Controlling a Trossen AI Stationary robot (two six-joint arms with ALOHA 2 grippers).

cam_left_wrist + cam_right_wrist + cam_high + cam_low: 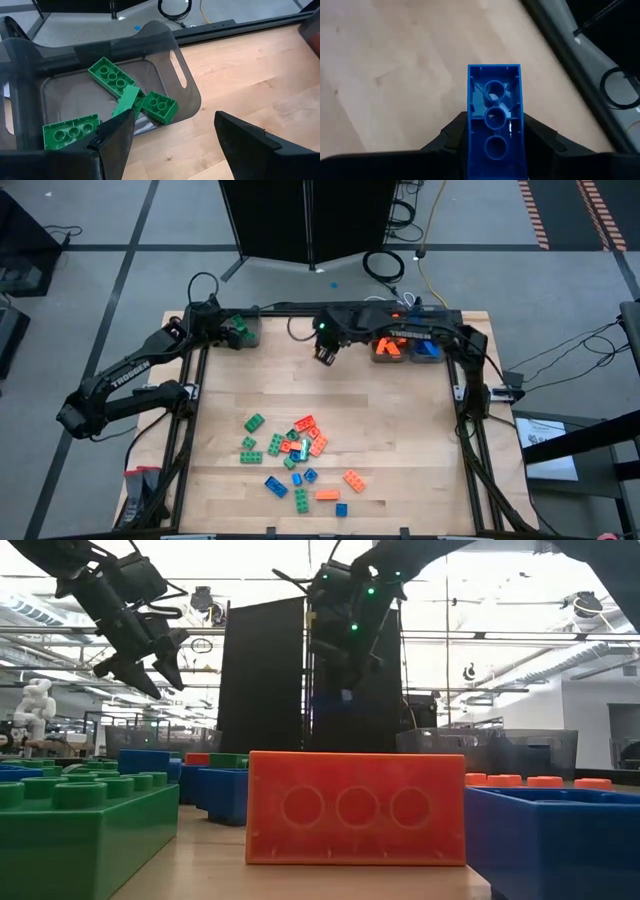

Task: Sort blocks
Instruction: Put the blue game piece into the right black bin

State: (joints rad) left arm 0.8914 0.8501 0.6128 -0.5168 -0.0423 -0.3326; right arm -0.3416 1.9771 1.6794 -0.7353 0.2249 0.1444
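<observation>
One blue block (494, 117) sits clamped between the right gripper's (494, 150) two dark fingers, hollow underside toward the wrist camera, with bare wood below it. In the high view that right gripper (325, 352) hangs over the far middle of the table (400, 440), between the grey bins along the far edge.

Many more blocks lie loose in a cluster (298, 455) on the near half of the table: green, orange and blue pieces mixed, some touching, a few set a little apart toward the near edge. In the low view a large orange block (356, 808) stands closest to the camera, a green one (85, 830) on one side and a blue one (555, 840) on the other.

Four green blocks (132, 97) lie in the grey bin (187, 95) at the far left corner, one leaning across the others. The left gripper (172, 135) hovers just above the rim of that bin with its fingers spread wide and nothing between them. On the far right, two more bins hold orange blocks (388, 348) and blue blocks (427, 348), side by side.
</observation>
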